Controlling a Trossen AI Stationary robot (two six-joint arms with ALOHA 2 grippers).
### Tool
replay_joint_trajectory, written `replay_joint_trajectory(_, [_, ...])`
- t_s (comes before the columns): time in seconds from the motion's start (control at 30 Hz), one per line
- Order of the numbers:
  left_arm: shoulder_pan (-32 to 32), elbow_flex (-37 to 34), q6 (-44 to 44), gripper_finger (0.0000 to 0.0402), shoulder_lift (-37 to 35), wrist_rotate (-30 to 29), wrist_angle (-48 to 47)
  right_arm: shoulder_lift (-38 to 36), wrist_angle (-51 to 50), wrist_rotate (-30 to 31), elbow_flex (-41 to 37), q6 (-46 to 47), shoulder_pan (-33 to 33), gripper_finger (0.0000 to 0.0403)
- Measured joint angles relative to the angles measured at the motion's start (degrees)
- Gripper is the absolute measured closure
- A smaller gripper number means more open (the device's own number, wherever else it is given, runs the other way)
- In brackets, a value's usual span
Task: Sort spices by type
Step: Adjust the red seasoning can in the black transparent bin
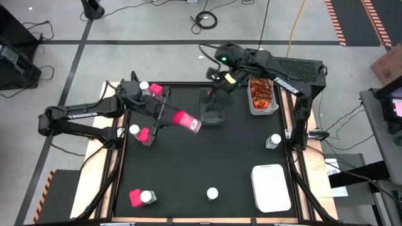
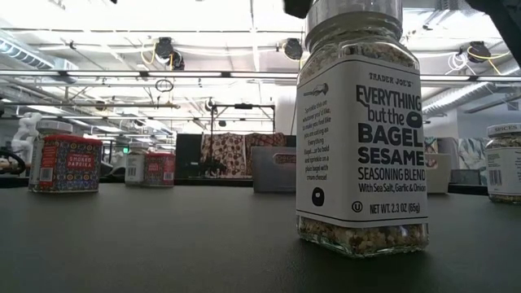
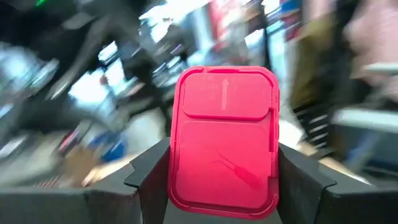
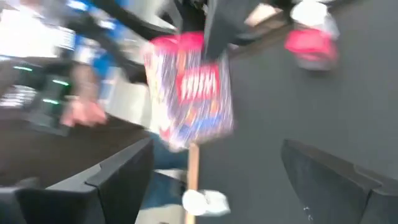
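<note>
My left end effector (image 1: 182,118) pinches a pink spice tin (image 1: 186,121) above mid-desk beside my spread right end effector (image 1: 212,110), and I judge sorting barely begun: only the orange-red sachets (image 1: 261,94) sit binned, while jars (image 1: 273,140) and tins (image 1: 135,198) remain scattered.

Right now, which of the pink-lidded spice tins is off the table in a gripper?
The pink-lidded tin near the table's middle, clamped in the left gripper and tilted; the other pink tins rest on the black mat.

Left claw (image 1: 181,119) clamped mid-table; right claw (image 1: 215,103) wide, near it.
</note>
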Motion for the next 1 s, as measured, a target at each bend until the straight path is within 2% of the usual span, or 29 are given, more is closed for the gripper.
replay_joint_trajectory(0.17, [3.12, 4.08, 0.03, 0.0179, 0.47, -13.59, -15.04, -3.66, -9.08, 17.48, 0.00, -3.42, 0.83, 0.0058])
replay_joint_trajectory(0.23, [4.51, 5.98, -0.42, 0.0180, 3.19, -16.02, -17.37, -4.76, -10.06, 23.19, 0.00, -3.03, 1.28, 0.0058])
replay_joint_trajectory(0.37, [6.55, 10.99, 0.06, 0.0180, 11.20, -17.90, -23.46, -7.21, -10.36, 30.39, 0.00, -2.55, 1.71, 0.0058])
replay_joint_trajectory(0.43, [7.25, 13.95, 1.33, 0.0180, 15.63, -17.94, -26.06, -8.27, -10.48, 32.79, 0.00, -2.00, 1.71, 0.0058])
replay_joint_trajectory(0.6, [7.25, 20.77, 12.74, 0.0180, 24.13, -19.82, -29.09, -10.50, -11.89, 36.59, 0.00, -0.89, 1.75, 0.0058])
replay_joint_trajectory(0.73, [7.31, 25.73, 12.15, 0.0180, 30.55, -20.50, -28.48, -11.42, -12.11, 37.25, 0.00, -0.49, 2.07, 0.0057])
replay_joint_trajectory(1.0, [7.12, 30.61, 12.10, 0.0180, 42.47, -24.18, -28.18, -11.50, -12.77, 38.48, 0.00, -0.95, 2.51, 0.0057])
